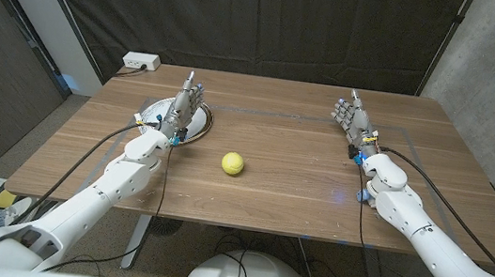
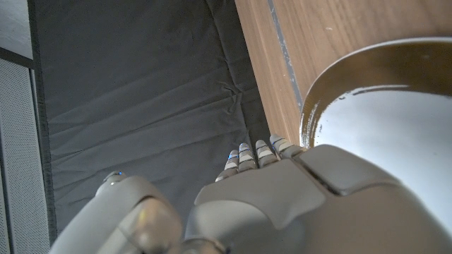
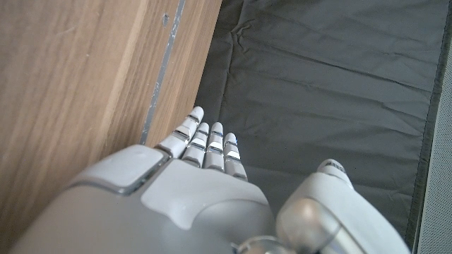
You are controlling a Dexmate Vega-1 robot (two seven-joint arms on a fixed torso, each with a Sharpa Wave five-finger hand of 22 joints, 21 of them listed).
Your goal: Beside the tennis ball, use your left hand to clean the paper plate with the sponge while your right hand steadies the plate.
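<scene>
Shiny round paper plate near the table's far left corner; left hand hovers above it, right hand well apart—both empty, fingers spread. Sponge to grasp next, I'd judge.

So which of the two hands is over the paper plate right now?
The left hand, fingers apart and empty, above the paper plate. The right hand is far across the table, past the tennis ball.

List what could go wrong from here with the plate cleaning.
1. The left hand hangs over the paper plate holding nothing; no sponge is visible, so wiping may not start.
2. The right hand stands far across the table, leaving the plate unsteadied.
3. The tennis ball lies loose nearby and may roll if bumped.
</scene>
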